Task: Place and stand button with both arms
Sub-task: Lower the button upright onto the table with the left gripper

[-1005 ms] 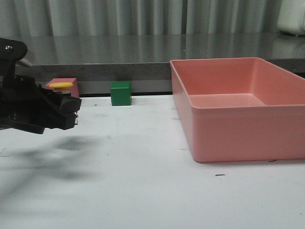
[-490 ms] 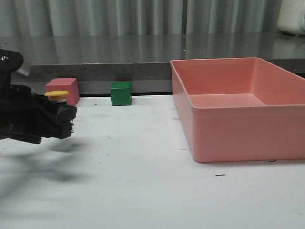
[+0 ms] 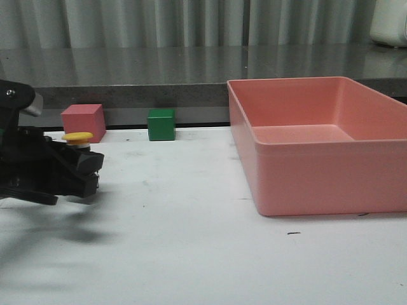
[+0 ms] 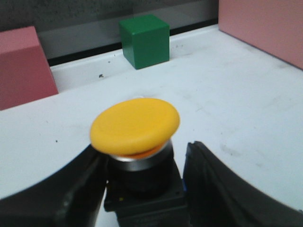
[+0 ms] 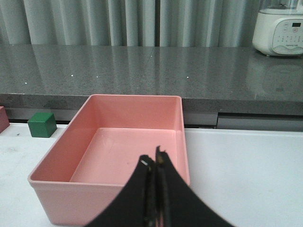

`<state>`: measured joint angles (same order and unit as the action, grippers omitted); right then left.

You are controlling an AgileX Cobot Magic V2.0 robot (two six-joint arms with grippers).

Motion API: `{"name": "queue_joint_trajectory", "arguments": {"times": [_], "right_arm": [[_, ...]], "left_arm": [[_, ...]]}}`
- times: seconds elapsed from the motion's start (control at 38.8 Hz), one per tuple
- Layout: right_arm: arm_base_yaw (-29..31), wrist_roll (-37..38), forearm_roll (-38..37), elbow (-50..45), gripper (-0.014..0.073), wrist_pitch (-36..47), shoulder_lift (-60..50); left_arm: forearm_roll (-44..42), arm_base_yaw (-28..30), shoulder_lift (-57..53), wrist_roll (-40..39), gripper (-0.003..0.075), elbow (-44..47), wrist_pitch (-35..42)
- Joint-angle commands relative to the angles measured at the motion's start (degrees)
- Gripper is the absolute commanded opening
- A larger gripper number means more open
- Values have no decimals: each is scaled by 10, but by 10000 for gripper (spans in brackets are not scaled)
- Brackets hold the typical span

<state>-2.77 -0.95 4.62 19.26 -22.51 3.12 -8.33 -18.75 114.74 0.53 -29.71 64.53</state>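
The button [image 3: 77, 137] has a yellow mushroom cap, a metal collar and a black body. It stands upright between the fingers of my left gripper [image 3: 88, 170], low over the white table at the left. In the left wrist view the button [image 4: 135, 124] fills the middle and the left gripper [image 4: 142, 150] is shut on its black body, one finger on each side. My right gripper [image 5: 155, 163] is shut and empty. It hovers in front of the pink bin [image 5: 109, 182] and does not show in the front view.
A large pink bin [image 3: 318, 181] takes up the right of the table. A pink cube [image 3: 82, 118] and a green cube [image 3: 161, 124] stand at the table's back edge, behind the button. A grey counter runs behind the table.
My left gripper has come down toward the table and slightly left with the button in it. The button's cap now sits below the pink cube's top.
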Motion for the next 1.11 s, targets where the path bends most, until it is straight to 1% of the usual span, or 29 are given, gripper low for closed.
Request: {"name": "queue_joint_trajectory", "arguments": {"times": [0.0,0.1,0.15,0.28,0.59,0.9,1.01,1.08], "right_arm": [[2,-3,-6,16,-70,51,6],[2,-3,-6,16,-70,51,6],[2,-3,-6,16,-70,51,6],[2,-3,-6,16,-70,51,6],[2,-3,-6,16,-70,51,6],[2,-3,-6,16,-70,51,6],[2,-3,-6,16,-70,51,6],[2,-3,-6,16,-70,51,6]], "left_arm": [[8,0,-18,1,223,-2,61],[8,0,-18,1,225,9,102],[13,0,-18,2,237,15,110],[15,0,-18,2,272,23,104],[17,0,-18,2,279,30,99],[17,0,-18,2,433,30,99],[17,0,-18,2,454,30,99],[17,0,-18,2,454,30,99]]}}
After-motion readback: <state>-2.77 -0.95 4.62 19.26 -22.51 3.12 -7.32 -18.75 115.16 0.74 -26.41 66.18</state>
